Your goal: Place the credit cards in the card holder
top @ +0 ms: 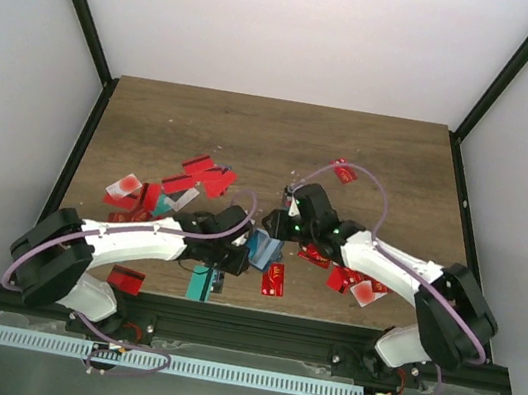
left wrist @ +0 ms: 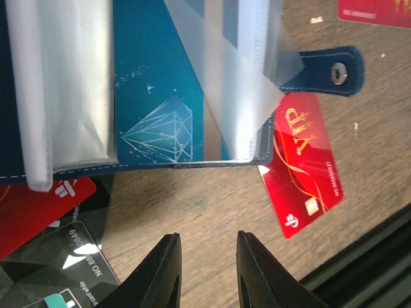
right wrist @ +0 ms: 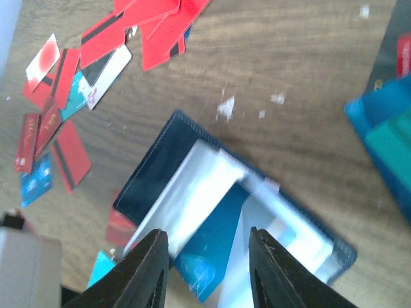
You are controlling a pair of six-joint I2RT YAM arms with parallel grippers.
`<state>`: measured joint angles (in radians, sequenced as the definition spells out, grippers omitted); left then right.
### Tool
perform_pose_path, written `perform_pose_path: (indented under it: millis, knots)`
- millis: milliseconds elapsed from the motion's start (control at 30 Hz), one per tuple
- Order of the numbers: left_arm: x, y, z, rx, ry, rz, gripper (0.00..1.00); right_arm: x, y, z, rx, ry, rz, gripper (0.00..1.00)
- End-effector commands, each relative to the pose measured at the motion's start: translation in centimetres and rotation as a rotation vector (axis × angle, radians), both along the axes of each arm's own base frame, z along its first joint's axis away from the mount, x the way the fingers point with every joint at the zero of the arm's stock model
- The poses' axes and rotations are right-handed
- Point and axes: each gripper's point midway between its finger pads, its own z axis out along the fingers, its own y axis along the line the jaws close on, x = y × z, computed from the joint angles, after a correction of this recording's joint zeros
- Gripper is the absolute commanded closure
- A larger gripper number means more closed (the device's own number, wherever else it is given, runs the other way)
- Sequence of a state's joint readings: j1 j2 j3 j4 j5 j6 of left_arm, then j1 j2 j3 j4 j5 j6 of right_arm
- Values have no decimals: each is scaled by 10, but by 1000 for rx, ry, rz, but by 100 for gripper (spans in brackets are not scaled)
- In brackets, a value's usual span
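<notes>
Overhead view of a wooden table [top: 275,129] with two white robot arms reaching in from its near edge. Closest to their bases, a red card [top: 126,279] and a teal card [top: 199,285] lie loose by the table's front.

Just beyond, the arms meet over the card holder [top: 264,248], a navy case lying open at the middle front of the table. The left fingers [left wrist: 160,276] are spread apart with only bare wood between them, just short of the holder's edge. The right fingers [right wrist: 148,276] are also apart, poised above its clear plastic sleeves [right wrist: 199,186] and clamping nothing visible. A teal diamond-print card [left wrist: 157,122] sits inside the holder. A red VIP card [left wrist: 305,173] is tucked partly under the holder's corner, below its snap tab [left wrist: 334,69].

Farther out, credit cards [top: 191,180], mostly red, lie scattered left and right, with a lone red card [top: 345,173] farthest back.

The likely next step is fetching another card. It would go best if one arm pins the cover flat while the other brings a card in low, short edge first, into a sleeve mouth. The VIP card should slide clear sideways before lifting, or the holder may shift.
</notes>
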<state>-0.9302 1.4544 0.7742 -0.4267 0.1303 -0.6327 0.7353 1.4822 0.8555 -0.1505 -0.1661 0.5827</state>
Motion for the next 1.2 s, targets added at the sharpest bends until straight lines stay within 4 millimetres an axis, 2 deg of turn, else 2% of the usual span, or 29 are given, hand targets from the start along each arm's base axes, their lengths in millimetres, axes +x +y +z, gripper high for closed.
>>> perform_pose_path:
  millis: [0, 167, 333, 500, 767, 933, 1167]
  knots:
    - [2, -5, 19, -30, -13, 6, 73, -31, -3, -9, 138, 169, -52, 62]
    - [28, -7, 19, 39, -86, 26, 75, -44, 1, -13, 249, 234, -68, 61]
    - [46, -10, 9, 89, -112, 29, 77, -48, 2, -32, 256, 299, -92, 60]
    - [53, -2, -7, 149, -112, 40, 80, -48, 5, -46, 258, 333, -98, 60]
    - [64, 12, -6, 187, -154, 68, 82, -43, -1, -55, 213, 329, -135, 60]
    - [67, 18, -17, 224, -151, 61, 83, -44, -5, -58, 194, 328, -150, 60]
    - [65, 9, -31, 206, -126, 36, 84, -43, -13, -60, 156, 316, -177, 60]
